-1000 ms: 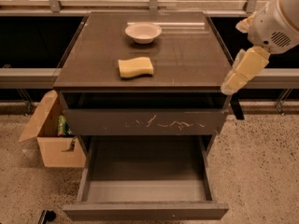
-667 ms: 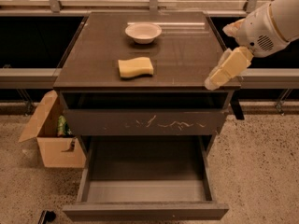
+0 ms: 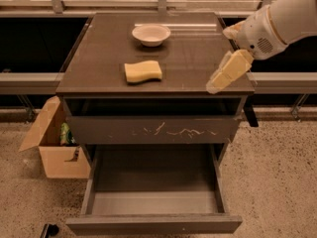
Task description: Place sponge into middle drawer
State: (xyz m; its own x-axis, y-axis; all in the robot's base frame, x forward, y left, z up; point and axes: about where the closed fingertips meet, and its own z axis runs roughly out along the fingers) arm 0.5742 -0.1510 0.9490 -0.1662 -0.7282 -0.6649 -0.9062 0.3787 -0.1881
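Note:
The yellow sponge (image 3: pixel 142 71) lies flat on the dark cabinet top (image 3: pixel 99 68), left of centre near the front. The middle drawer (image 3: pixel 153 224) is pulled wide open below, its plain front panel nearest me and its lighter grey floor (image 3: pixel 154 202) bare. My gripper (image 3: pixel 219 82) hangs over the right front corner of the cabinet top, pointing down and to the left, well to the right of the sponge and apart from it. It holds nothing that I can see.
A white bowl (image 3: pixel 151 34) stands at the back centre of the top. The drawer with white scratches (image 3: pixel 153 129) sits just above the open one. An open cardboard box (image 3: pixel 54 148) stands on the floor at the left.
My gripper has moved left, from beside the cabinet's right edge to over the right front corner of the top. The sponge, bowl and drawers have not moved.

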